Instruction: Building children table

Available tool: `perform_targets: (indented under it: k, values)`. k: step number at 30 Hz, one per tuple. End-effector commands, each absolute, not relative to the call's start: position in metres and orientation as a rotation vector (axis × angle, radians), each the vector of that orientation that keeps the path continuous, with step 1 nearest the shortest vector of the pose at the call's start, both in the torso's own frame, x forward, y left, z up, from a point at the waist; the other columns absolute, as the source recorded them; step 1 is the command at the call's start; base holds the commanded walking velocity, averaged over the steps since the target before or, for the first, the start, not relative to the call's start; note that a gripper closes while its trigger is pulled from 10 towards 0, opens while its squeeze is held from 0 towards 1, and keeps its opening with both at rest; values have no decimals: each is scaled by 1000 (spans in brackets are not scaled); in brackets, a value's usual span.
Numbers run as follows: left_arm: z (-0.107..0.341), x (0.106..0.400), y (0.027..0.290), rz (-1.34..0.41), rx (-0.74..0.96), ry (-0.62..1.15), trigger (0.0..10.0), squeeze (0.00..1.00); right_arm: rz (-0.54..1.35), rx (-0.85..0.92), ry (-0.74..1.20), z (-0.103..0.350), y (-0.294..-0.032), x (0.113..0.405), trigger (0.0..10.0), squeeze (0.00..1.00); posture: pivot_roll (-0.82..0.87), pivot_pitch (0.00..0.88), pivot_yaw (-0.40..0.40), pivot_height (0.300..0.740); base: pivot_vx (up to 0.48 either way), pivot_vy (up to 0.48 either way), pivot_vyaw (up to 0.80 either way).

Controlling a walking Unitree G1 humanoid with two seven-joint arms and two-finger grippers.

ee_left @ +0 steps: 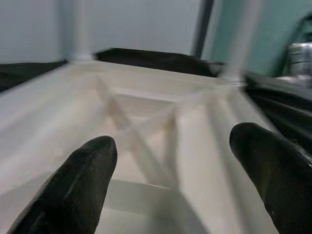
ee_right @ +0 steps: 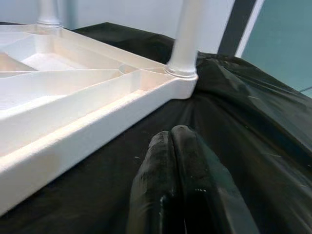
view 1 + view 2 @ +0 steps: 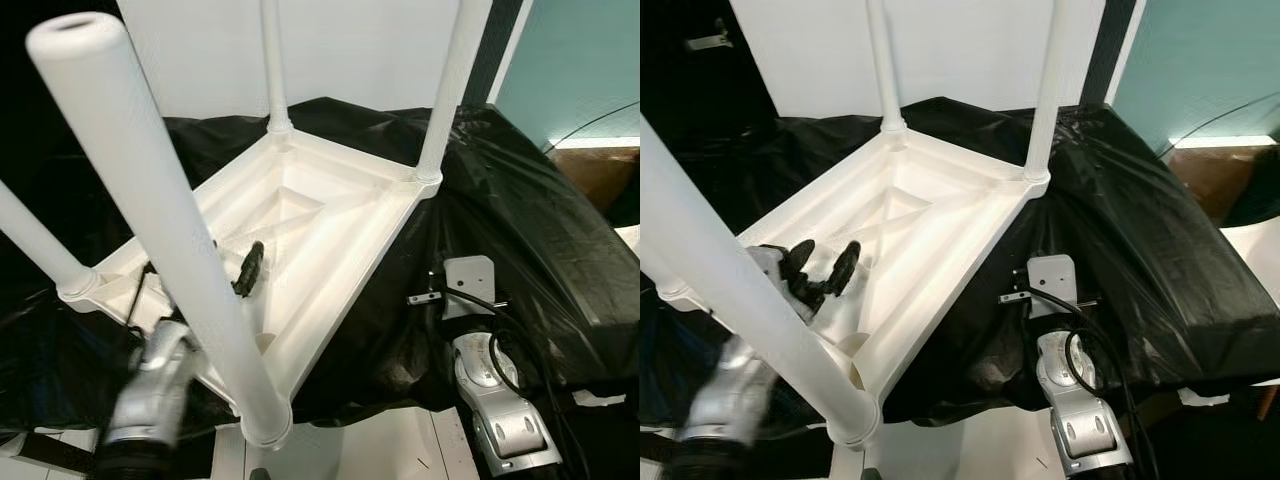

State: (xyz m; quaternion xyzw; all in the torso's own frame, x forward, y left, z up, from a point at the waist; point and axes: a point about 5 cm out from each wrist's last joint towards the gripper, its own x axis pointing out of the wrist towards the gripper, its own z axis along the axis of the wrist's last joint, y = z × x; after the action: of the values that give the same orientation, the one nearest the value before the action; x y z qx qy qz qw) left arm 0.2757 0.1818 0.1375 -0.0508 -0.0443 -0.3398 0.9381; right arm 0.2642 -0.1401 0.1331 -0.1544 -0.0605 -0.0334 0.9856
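A white plastic children's table [image 3: 300, 230] lies upside down on a surface draped in black sheeting [image 3: 520, 250], with 4 white legs [image 3: 150, 210] pointing up. The left gripper [image 3: 820, 268], fingers spread wide, hovers inside the table's underside. The right gripper [image 2: 178, 185], fingers pressed together and empty, hovers beside the table above the sheeting.

Raised surface draped in crinkled black plastic sheeting [image 3: 520, 230], carrying an upturned white plastic children's table [image 3: 300, 215], underside up, its four round legs pointing upward.
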Motion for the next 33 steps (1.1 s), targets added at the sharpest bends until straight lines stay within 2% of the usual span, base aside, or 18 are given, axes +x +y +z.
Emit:
perform_targets:
  k: [1,14,15,22,23,33]
  values:
    - [136,269,183,-805,-119,-37,10000,0,-53,-317,-123,131,-139,265,10000,0,-1,32,8,740,0,0,0]
    - [128,256,228,-880,-7,169,10000,0,-60,-313,-116,131,-140,265,10000,0,-8,35,7,740,0,0,0]
    - [129,252,239,-930,9,223,10000,0,-61,-311,-111,130,-141,265,10000,0,-7,36,-1,740,0,0,0]
    - [133,241,258,-1025,38,328,10000,0,-63,-310,-107,131,-142,268,10000,0,-6,38,-9,740,0,0,0]
    - [139,237,267,-1065,41,361,10000,0,-65,-308,-105,131,-143,269,10000,0,-5,38,-12,740,0,0,0]
    - [150,226,277,-1160,120,449,10000,0,-75,-304,-103,132,-144,270,10000,0,-7,44,-9,740,0,0,0]
